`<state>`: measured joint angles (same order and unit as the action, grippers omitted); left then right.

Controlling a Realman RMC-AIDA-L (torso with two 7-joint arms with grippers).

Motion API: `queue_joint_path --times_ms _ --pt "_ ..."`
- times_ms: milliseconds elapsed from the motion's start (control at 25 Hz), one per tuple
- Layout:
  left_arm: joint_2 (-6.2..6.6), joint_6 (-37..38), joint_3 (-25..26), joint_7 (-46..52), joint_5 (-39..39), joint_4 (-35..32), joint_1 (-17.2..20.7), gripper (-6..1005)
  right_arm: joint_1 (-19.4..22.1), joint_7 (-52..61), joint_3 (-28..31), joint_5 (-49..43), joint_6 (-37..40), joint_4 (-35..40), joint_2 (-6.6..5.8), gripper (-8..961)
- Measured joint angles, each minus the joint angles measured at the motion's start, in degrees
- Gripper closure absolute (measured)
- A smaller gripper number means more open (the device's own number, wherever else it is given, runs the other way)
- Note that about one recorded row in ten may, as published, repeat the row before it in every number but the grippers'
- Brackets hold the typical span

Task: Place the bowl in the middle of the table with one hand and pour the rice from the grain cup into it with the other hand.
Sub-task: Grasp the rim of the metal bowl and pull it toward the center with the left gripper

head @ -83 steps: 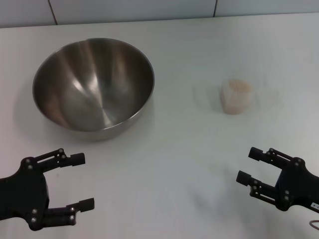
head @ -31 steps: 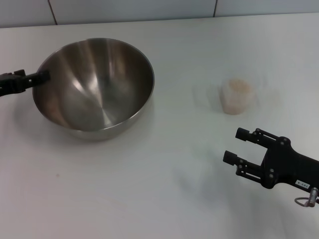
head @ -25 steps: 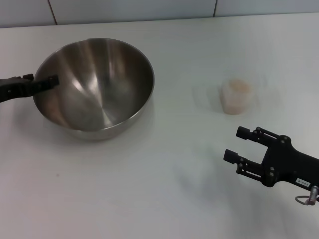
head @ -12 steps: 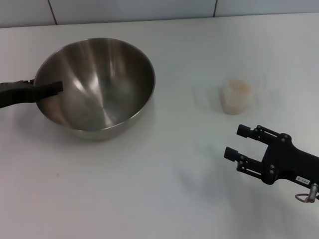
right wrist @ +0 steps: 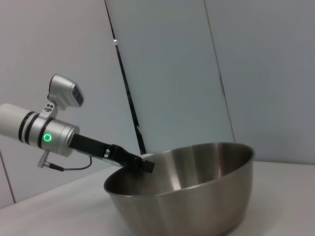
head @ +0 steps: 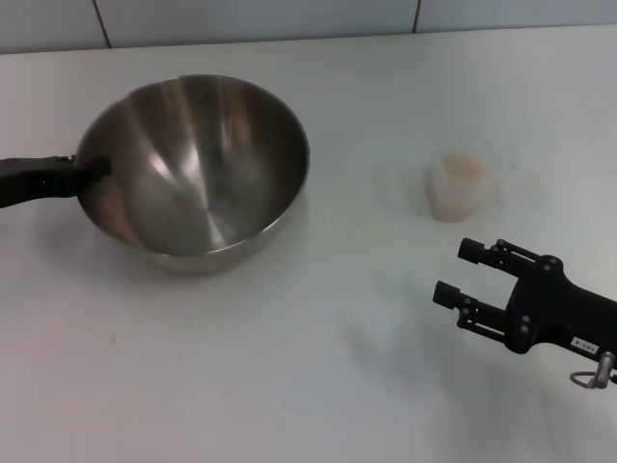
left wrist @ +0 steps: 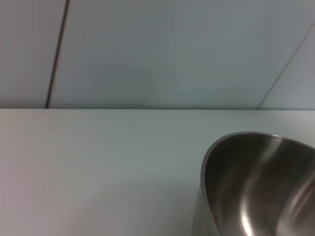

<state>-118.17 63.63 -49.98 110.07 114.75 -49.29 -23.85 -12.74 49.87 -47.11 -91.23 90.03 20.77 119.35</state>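
The bowl [head: 202, 164] is a large steel bowl at the left of the table [head: 289, 376]. My left gripper [head: 93, 173] reaches in from the left edge and is shut on the bowl's left rim. The right wrist view shows that gripper [right wrist: 142, 165] clamped over the rim of the bowl [right wrist: 187, 201]. The left wrist view shows only part of the bowl [left wrist: 256, 187]. The grain cup [head: 457, 193] stands upright at right of centre, with rice [head: 464, 167] in it. My right gripper [head: 458, 271] is open and empty, nearer the front than the cup.
A tiled wall [head: 289, 14] runs along the table's far edge. A stretch of bare tabletop lies between the bowl and the cup.
My left gripper came up from the front left, reached the bowl's left rim and closed on it. The bowl has since slid a little to the right. The right gripper moved slightly forward, then held.
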Motion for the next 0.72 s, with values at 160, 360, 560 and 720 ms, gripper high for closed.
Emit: queue_joint_path --times_ms 160,360,560,720 --pt "0.03 0.48 -1.08 0.76 0.68 -0.57 -0.29 721 -0.16 -0.12 0.00 0.00 -0.07 -0.05 0.00 246" --pt "0.03 1.01 -1.43 0.76 0.72 -1.09 -0.31 812 -0.18 -0.19 0.00 0.00 -0.15 -0.04 0.00 246" --pt "0.01 1.89 -1.45 0.76 0.73 -2.49 -0.06 913 -0.14 -0.19 0.00 0.00 -0.15 -0.03 0.00 246" --pt "-0.06 2.60 -2.19 0.76 0.73 -4.07 0.18 955 -0.12 -0.18 0.00 0.00 -0.15 -0.03 0.00 246"
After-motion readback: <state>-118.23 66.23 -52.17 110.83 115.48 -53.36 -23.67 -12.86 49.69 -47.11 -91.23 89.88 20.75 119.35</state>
